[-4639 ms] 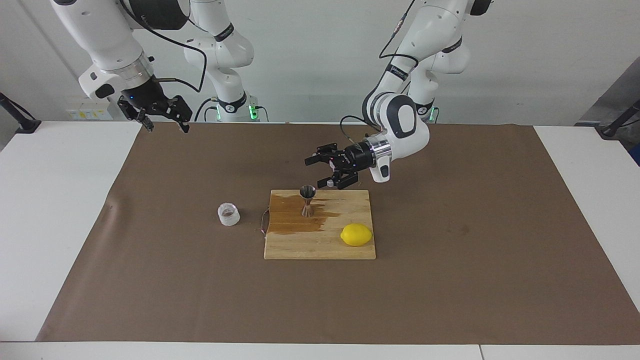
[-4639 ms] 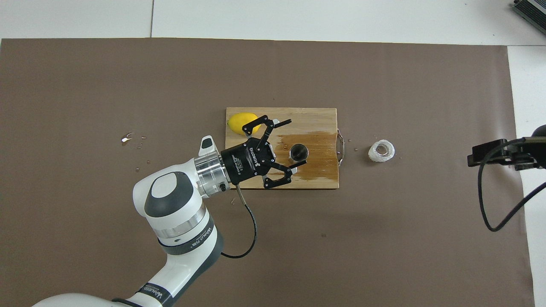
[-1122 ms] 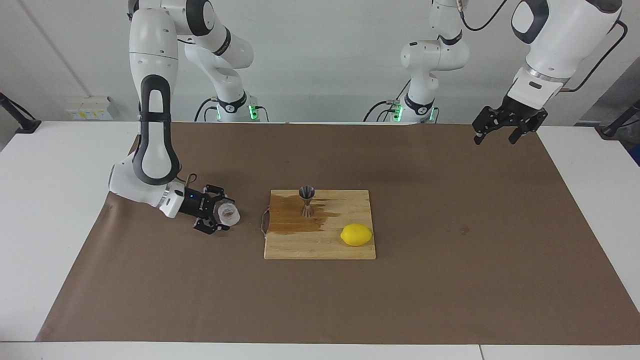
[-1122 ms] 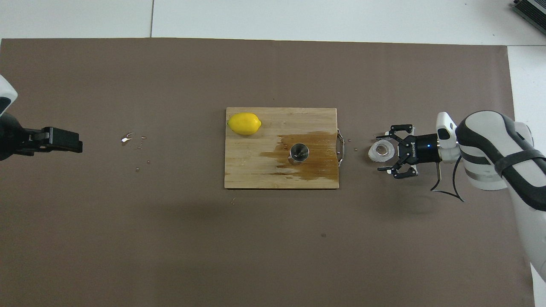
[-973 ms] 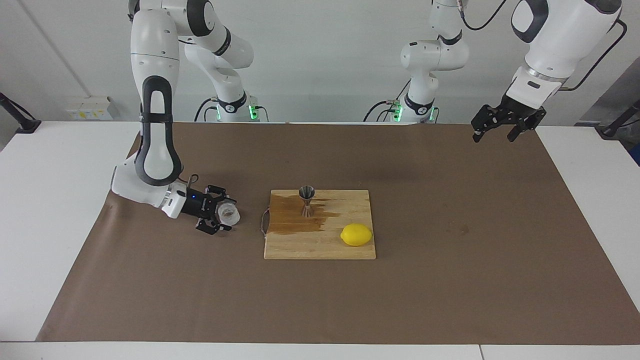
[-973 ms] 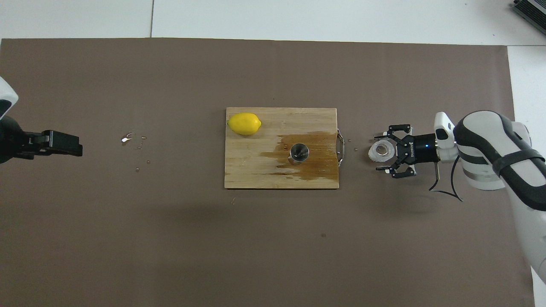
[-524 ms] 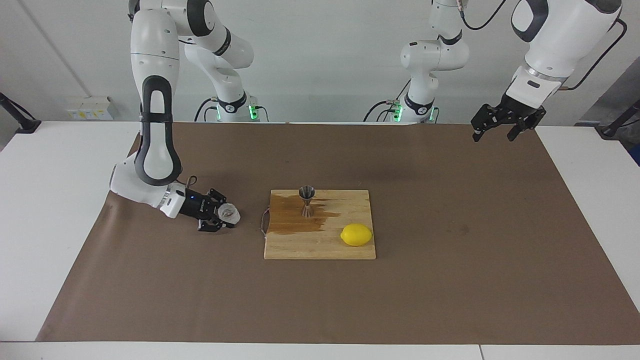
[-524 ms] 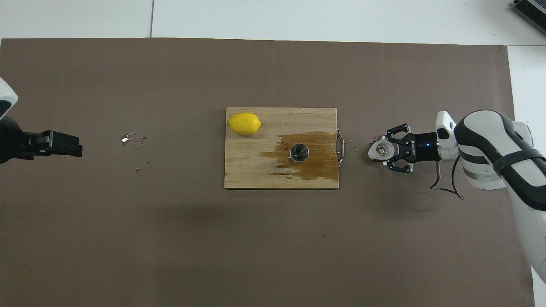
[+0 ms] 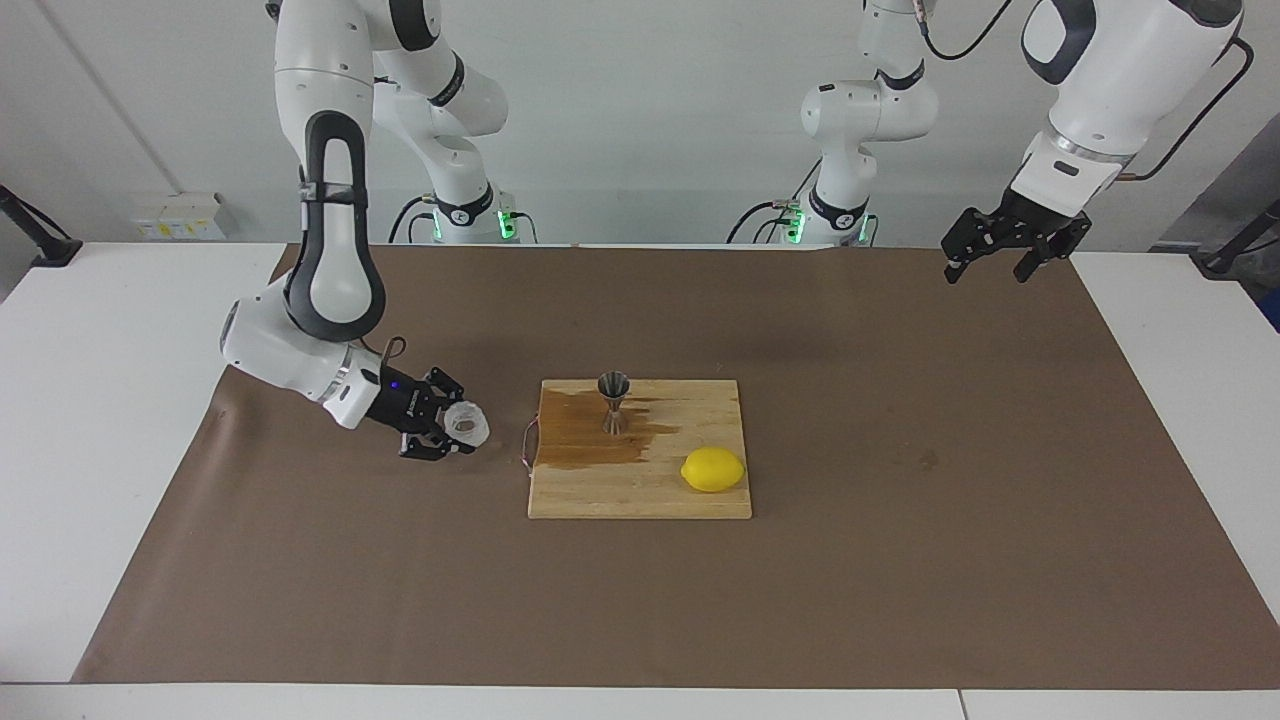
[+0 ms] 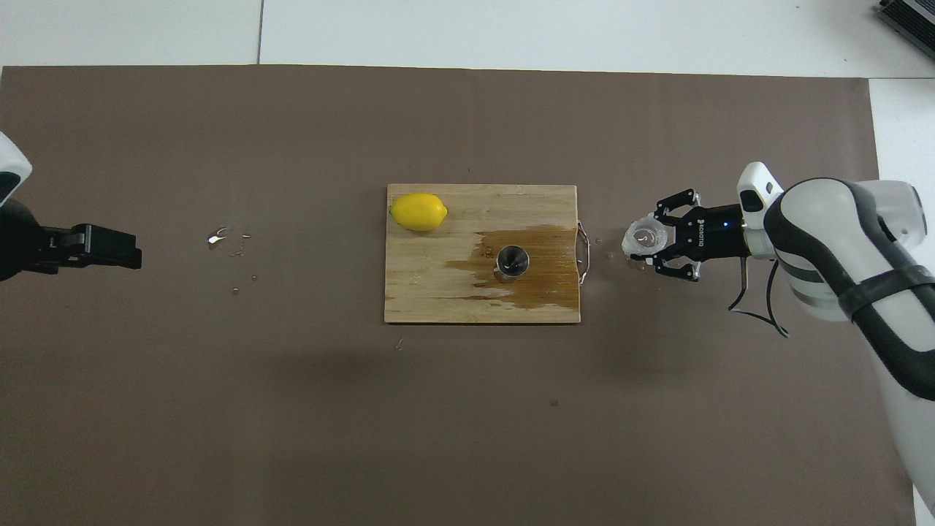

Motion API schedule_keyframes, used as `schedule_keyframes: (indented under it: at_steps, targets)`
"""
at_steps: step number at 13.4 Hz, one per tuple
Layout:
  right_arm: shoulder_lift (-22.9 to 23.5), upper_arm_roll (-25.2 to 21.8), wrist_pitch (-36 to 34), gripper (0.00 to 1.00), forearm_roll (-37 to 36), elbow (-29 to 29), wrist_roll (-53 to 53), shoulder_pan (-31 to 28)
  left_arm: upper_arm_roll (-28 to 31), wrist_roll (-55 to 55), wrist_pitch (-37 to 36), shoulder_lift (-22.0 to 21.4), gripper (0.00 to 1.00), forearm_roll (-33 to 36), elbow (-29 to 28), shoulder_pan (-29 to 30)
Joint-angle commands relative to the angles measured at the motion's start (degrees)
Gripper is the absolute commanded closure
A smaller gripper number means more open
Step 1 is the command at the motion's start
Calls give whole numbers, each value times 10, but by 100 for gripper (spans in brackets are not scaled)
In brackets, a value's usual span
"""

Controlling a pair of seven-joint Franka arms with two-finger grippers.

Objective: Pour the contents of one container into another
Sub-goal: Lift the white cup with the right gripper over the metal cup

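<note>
My right gripper [image 9: 455, 428] [image 10: 652, 243] is shut on the small clear cup [image 9: 467, 421] [image 10: 643, 237], squeezing its whitish walls, and holds it just above the brown mat beside the board's handle. The steel hourglass jigger [image 9: 614, 401] [image 10: 511, 261] stands upright on the wet patch of the wooden cutting board [image 9: 640, 490] [image 10: 438, 292]. High over the mat's edge at its own end, my left gripper [image 9: 1000, 258] [image 10: 109, 247] waits, open and empty.
A yellow lemon [image 9: 713, 469] [image 10: 418, 212] lies on the board's corner toward the left arm's end. A brown spill stains the board around the jigger. Small droplets [image 10: 232, 245] dot the mat toward the left arm's end.
My right gripper closed on the clear cup, then lifted it slightly and carried it a little toward the board. The left arm has moved up and away from the board.
</note>
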Motion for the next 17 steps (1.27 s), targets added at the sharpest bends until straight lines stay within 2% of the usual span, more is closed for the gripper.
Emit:
schedule_keyframes:
  at_steps: [1, 3, 5, 6, 8, 13, 17]
  targets:
    - [-42, 1, 15, 79, -50, -7, 131, 40, -1, 1, 3, -9, 0, 12, -6, 2]
    - [-48, 0, 16, 79, -79, 3, 197, 72, -2, 2, -5, -1, 0, 16, 11, 4]
    - [-55, 1, 40, 79, -111, 6, 225, 93, -20, 3, -10, 19, 0, 16, 33, 31]
    - [-57, 0, 42, 79, -119, 6, 237, 110, -22, 2, -11, 36, 0, 16, 51, 25]
    - [-66, 1, 44, 79, -161, 7, 289, 125, -22, 2, -14, 41, 0, 17, 54, 22]
    - [-68, 1, 43, 79, -282, 42, 426, 182, -22, -2, -10, 30, 0, 13, 33, 16]
    - [-70, 2, 43, 79, -338, 48, 470, 208, -21, -2, -10, 26, 0, 13, 33, 18]
